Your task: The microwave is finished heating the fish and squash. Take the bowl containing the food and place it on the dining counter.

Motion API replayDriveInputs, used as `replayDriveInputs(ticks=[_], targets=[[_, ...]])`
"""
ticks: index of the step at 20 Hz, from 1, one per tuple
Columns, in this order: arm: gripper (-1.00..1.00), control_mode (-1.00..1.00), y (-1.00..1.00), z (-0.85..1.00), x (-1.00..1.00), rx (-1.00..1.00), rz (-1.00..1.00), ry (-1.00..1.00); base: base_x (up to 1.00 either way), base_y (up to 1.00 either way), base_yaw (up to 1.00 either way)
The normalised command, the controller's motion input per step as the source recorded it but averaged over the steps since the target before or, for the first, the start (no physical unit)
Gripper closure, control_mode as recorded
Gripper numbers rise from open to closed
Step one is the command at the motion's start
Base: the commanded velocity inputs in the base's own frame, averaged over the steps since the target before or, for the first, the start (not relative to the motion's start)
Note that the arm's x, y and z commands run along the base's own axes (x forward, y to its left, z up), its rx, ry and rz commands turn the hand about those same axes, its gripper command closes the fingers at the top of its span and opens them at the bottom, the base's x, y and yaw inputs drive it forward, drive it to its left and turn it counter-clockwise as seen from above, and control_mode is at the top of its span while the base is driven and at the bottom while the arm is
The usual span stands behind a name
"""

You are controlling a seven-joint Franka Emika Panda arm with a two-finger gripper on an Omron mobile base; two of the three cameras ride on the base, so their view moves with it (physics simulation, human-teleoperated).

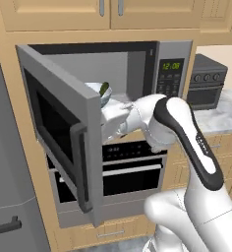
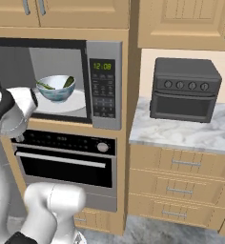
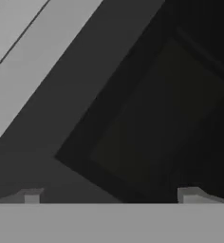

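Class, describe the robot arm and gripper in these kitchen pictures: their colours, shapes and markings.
The arm has glossy white rounded segments with dark joints; a black band with small white marks runs along one link. The gripper has two small blocky grey finger tips.

Brushed grey steel microwave (image 2: 104,86) with dark glass door, glossy glazed bowl (image 2: 56,87), veined marble counter (image 2: 181,133), light wooden drawers (image 2: 181,183)

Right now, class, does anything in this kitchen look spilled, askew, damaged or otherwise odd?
Nothing stands out. The microwave door hangs partly open, and the bowl sits upright on the turntable with the food inside it. The open gripper faces the door's dark window.
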Motion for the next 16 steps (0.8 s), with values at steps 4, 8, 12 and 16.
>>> replayDriveInputs(ticks=[4, 8, 12, 16], targets=[[-1.0, -1.0, 1.0, 0.0, 0.19, 0.11, 0.13, -0.06, 0.0, 0.0, 0.0], [-1.0, -1.0, 0.34, 0.0, 0.06, 0.02, -0.02, -0.02, 0.0, 0.0, 0.0], [-1.0, -1.0, -0.85, 0.0, 0.11, 0.0, -0.27, 0.0, 0.0, 0.0, 0.0], [-1.0, -1.0, -1.0, 0.0, 0.0, 0.0, -0.45, 0.0, 0.0, 0.0, 0.0]])
